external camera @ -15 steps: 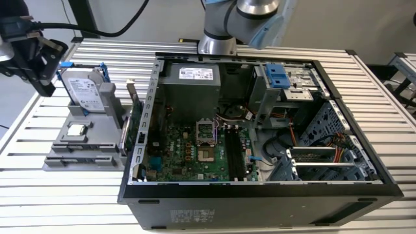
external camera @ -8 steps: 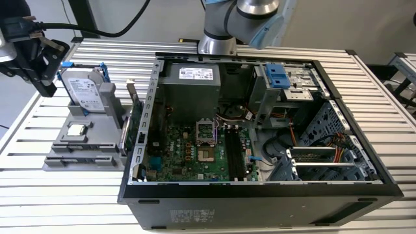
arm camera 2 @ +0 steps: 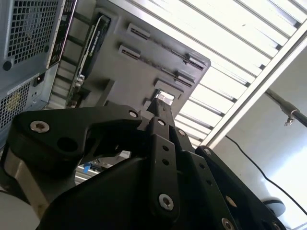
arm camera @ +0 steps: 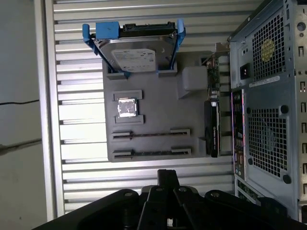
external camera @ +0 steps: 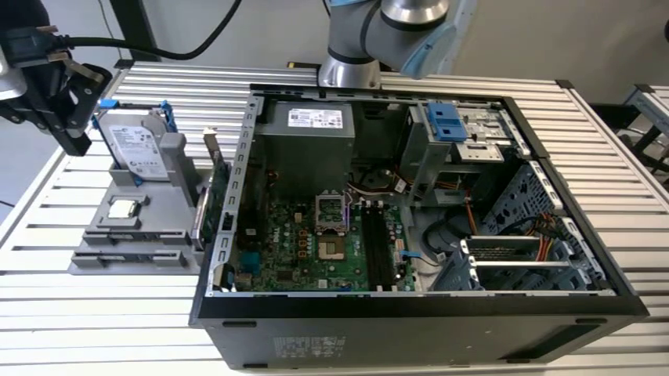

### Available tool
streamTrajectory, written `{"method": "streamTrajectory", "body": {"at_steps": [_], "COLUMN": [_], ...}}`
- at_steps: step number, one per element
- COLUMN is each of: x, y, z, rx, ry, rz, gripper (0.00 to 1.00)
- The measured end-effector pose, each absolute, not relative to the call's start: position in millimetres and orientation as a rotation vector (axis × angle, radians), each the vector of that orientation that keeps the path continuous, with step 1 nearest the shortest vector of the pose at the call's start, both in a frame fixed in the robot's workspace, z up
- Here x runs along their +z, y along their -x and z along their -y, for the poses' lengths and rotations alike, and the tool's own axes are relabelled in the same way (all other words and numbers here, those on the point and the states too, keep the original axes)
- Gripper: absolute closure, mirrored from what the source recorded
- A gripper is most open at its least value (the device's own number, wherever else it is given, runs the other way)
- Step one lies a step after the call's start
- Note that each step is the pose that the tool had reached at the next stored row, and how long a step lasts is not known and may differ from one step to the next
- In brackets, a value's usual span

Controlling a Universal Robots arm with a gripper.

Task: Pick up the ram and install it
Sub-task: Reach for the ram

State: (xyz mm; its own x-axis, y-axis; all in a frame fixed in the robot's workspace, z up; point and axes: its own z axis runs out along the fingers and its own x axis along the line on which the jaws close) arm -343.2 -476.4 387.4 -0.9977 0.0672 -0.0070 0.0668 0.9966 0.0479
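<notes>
The hand [external camera: 77, 147] hangs clenched, fingertips pressed together, grasping nothing. The hard drive [external camera: 139, 149] stands just beside it; the grey holder [external camera: 105, 254] lies below, untouched.

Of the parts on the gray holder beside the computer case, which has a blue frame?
The silver hard drive, standing at one end of the holder. The square chip lies flat and bare; the expansion card stands on edge nearest the case.

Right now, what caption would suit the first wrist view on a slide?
Gripper near a grey tray holding a hard drive, beside a computer case.
</notes>
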Motion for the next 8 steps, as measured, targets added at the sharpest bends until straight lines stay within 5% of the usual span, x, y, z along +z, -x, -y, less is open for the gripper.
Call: {"method": "streamTrajectory", "body": {"at_steps": [8], "x": [387.4], "y": [343.2], "z": [476.4], "rx": [0.075], "ry": [0.014], "rz": [-3.134], "gripper": [1.0]}}
